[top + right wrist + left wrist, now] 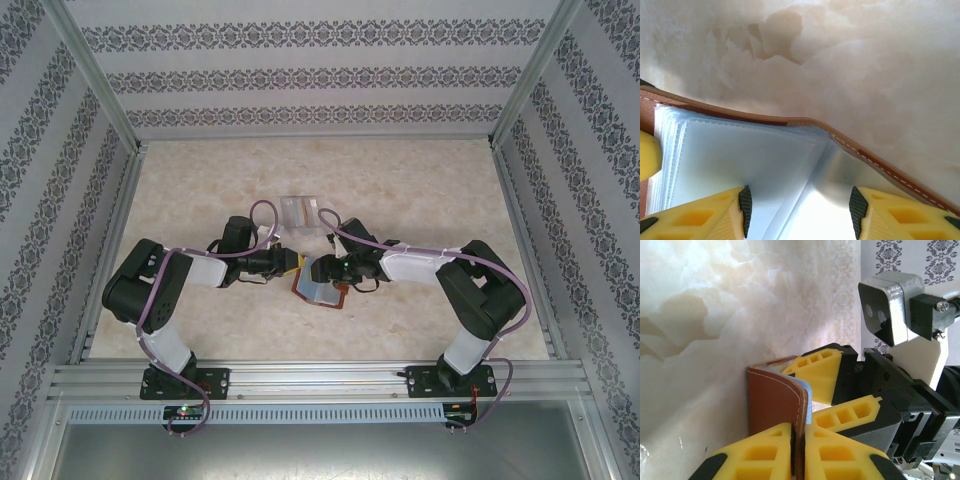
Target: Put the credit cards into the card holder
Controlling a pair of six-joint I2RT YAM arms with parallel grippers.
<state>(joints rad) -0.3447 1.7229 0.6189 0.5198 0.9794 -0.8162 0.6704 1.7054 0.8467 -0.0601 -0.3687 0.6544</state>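
The card holder (318, 288), reddish-brown with white stitching, lies open between both arms at the table's middle. My left gripper (797, 429) is shut on its leather cover (772, 400), pinching the edge between the yellow fingers. My right gripper (801, 212) is open, its dark pads spread apart over the holder's pale clear sleeves (750, 160), with the brown rim (815, 123) just beyond. In the left wrist view the right gripper's yellow fingers (822, 372) reach in from the far side of the holder. The credit cards are hidden, or cannot be told from the pale blue layers inside.
A clear plastic case (302, 212) sits just behind the two grippers. Patterned walls and metal rails (300, 378) box in the marble-look table (430, 190). The right wrist camera (885, 307) hangs close to my left gripper.
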